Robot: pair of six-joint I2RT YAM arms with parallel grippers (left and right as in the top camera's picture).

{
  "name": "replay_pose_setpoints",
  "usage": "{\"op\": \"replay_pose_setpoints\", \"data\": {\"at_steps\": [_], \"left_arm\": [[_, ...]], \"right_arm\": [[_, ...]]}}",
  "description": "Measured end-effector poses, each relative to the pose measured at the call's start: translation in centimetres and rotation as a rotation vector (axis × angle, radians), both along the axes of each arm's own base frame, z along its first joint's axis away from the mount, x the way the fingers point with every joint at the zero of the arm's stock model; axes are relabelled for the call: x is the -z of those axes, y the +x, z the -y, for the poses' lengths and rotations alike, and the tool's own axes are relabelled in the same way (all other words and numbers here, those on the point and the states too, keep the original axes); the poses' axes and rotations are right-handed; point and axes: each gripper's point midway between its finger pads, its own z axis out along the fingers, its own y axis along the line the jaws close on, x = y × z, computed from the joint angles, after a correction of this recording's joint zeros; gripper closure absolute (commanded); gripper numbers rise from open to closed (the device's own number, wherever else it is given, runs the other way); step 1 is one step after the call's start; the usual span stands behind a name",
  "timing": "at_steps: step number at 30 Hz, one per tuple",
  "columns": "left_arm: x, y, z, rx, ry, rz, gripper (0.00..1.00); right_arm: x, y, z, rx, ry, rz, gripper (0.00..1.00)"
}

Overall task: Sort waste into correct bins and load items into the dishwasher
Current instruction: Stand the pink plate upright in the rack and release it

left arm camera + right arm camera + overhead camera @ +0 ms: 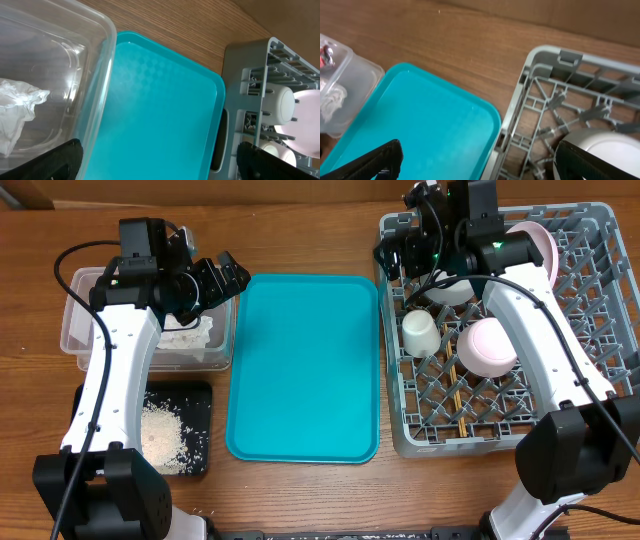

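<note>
Both pairs of jaws are spread fully wide and nothing is held in either. The left gripper is poised over the line where the clear tub meets the teal tray, towards the far edge of the worktop. In its wrist view the two dark fingers are seen at the lower corners, with the tub wall and the tray between them. The right gripper is poised over the far left corner of the dish rack.

The clear tub is set at the left edge of the worktop, towards the far side. Inside it crumpled white tissue is lying, and a small red wrapper is seen there in the right wrist view. The black tray is placed just nearside of the tub, at the near left corner, and white rice grains are heaped in it. The teal tray is laid at the middle of the worktop.

The dish rack is set along the right edge. Inside it, the white cup is set near the left wall. The pink bowl is just beside it to the right, and the pale grey-blue bowl farther back. The pink plate is propped upright among the pegs near the far edge. The two chopsticks are laid on the lattice floor, nearside of the cup
</note>
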Motion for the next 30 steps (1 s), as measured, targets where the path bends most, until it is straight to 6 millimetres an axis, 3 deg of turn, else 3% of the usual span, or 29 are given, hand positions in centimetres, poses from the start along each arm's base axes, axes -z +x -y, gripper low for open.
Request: {"op": "replay_pose_setpoints", "data": {"at_steps": [5, 9, 13, 14, 16, 20, 25, 30], "left_arm": [[0.0, 0.0, 0.0, 0.000, 0.000, 0.000, 0.00], [0.0, 0.0, 0.0, 0.000, 0.000, 0.000, 0.00], [0.0, 0.0, 0.0, 0.000, 0.000, 0.000, 0.00], [0.0, 0.0, 0.0, 0.000, 0.000, 0.000, 0.00], [0.0, 0.0, 0.0, 0.000, 0.000, 0.000, 0.00], [0.0, 0.0, 0.0, 0.000, 0.000, 0.000, 0.00], [0.0, 0.0, 0.0, 0.000, 0.000, 0.000, 0.00], [0.0, 0.0, 0.0, 0.000, 0.000, -0.002, 0.00]], "right_arm": [[-0.6, -1.3, 0.3, 0.001, -0.004, -0.024, 0.00], [-7.3, -3.6, 0.7, 0.000, 0.023, 0.110, 0.00], [-17.0, -8.6, 1.8, 0.000, 0.070, 0.336, 0.00], [-17.8, -9.2, 1.9, 0.000, 0.074, 0.357, 0.00], [-23.0, -13.2, 2.6, -0.003, 0.103, 0.494, 0.00], [-28.8, -19.6, 3.9, -0.007, 0.142, 0.670, 0.00], [-31.3, -27.3, 6.0, 0.024, 0.147, 0.773, 0.00], [-30.8, -33.3, 7.8, 0.053, 0.159, 0.883, 0.00]]}}
